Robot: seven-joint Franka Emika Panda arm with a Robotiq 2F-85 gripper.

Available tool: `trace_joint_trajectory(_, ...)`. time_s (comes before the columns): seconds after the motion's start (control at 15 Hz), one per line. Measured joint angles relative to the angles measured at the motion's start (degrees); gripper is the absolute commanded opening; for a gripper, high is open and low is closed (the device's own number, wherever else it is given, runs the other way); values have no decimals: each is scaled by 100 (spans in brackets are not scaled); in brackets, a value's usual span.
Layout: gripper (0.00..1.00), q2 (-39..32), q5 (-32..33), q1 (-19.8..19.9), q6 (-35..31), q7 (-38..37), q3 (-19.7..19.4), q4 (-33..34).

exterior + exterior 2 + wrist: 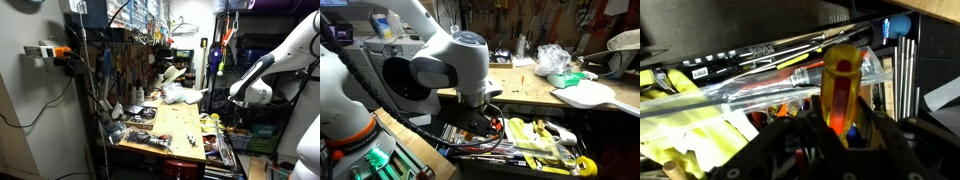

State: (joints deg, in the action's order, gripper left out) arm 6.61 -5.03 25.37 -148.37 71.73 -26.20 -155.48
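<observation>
A screwdriver (840, 85) is shown standing upright in the middle of the wrist view. Its handle is clamped from both sides by the dark fingers of the gripper (840, 138). The handle is thick, amber-yellow and see-through, with a red core glowing inside. The shaft is hidden below the fingers.

The tool is held just over an open drawer (520, 168), which is set under the wooden workbench (520, 88) and crammed with tools. Clear plastic packaging (760, 88) and yellow gloves (680, 110) are seen behind the handle, and steel rods (905, 75) stand beside it. In an exterior view the gripper (480, 122) is seen reaching down into this clutter.

For the grip to be done well, firm and even pressure is probably needed, since the smooth handle could slip or twist. The tool should also be moved straight, so that nothing beside it is snagged.
</observation>
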Motion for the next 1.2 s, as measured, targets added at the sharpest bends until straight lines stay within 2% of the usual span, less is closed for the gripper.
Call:
trace_joint_trajectory(0.27,10,-35,987,189,0,-500,-36,-90)
trace_joint_trajectory(0.53,10,-107,1531,157,0,-585,12,-112)
trace_joint_trajectory(1.0,10,-643,1538,-401,0,-586,502,30)
trace_joint_trajectory(1.2,10,-1061,1552,-458,-11,-602,596,192)
